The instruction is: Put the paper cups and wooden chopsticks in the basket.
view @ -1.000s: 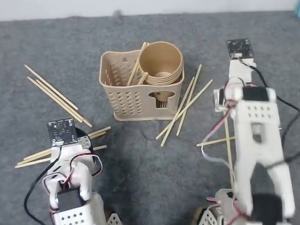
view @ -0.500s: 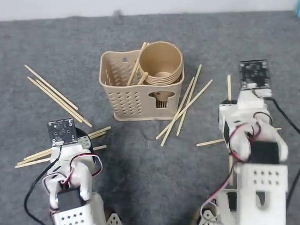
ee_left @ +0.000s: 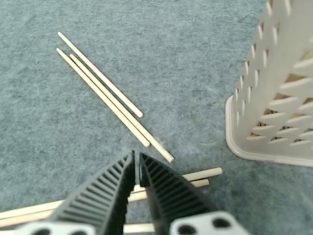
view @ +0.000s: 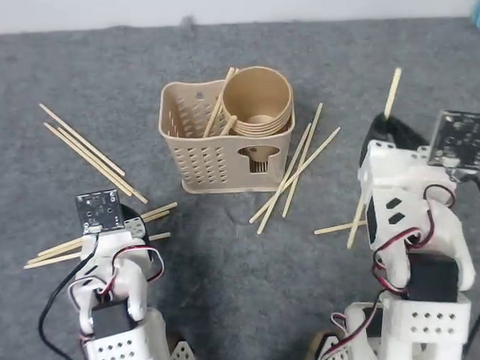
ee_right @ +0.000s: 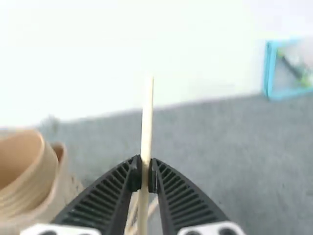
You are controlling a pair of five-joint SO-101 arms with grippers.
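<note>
The grey tabletop (view: 230,308) carries everything. The beige slotted basket (view: 192,150) stands ahead of the left fingers (ee_left: 110,188) and off to their right, well apart from them. Seen from the right fingers (ee_right: 105,198), it lies ahead and to their left. A nested stack of paper cups (view: 256,99) sits upright in the half of the basket nearer the right fingers. A few leaning chopsticks (view: 219,109) are propped beside the stack inside the basket.

The right fingers are clamped on a single chopstick (ee_right: 146,112). It juts well past their tips and also runs back beneath the arm. Between these fingers and the basket, a fan of loose chopsticks (view: 295,173) lies on the tabletop, its near end just beside the basket's foot. One more chopstick (view: 336,228) lies crosswise, to the right of that fan's near end.

The left fingers are drawn together with only a sliver of gap and nothing between them. Right under their tips several chopsticks (ee_left: 198,175) lie across the tabletop. Ahead of the tips and to their left, three more chopsticks (ee_left: 105,93) lie side by side at a slant.
</note>
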